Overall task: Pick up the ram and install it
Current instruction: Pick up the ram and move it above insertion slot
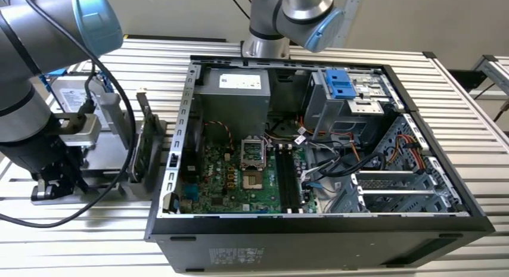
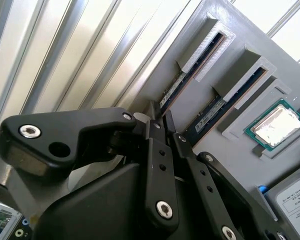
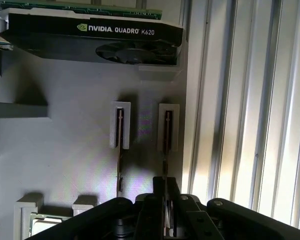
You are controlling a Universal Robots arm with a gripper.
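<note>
Two ram sticks stand on edge in slots of a grey holder (image 3: 65, 150). My gripper (image 3: 166, 187) sits over the ram (image 3: 166, 132) nearest the holder's edge, its black fingers close together on either side of the stick's end. The ram is still seated in its slot. In the second wrist view the gripper (image 2: 162, 116) pinches the end of that same ram (image 2: 187, 82), with the other stick (image 2: 222, 107) beside it. In the exterior view the gripper (image 1: 57, 183) is low over the holder at the exterior view's left. The motherboard's black slots (image 1: 288, 179) lie inside the open computer case (image 1: 318, 220).
On the holder are also a graphics card (image 3: 95, 37), a processor chip (image 2: 276, 122) and a hard drive (image 2: 295, 205). Everything rests on a ribbed metal table (image 1: 469, 134). Cables (image 1: 342, 161) and a drive cage (image 1: 350, 92) crowd the case beside the motherboard.
</note>
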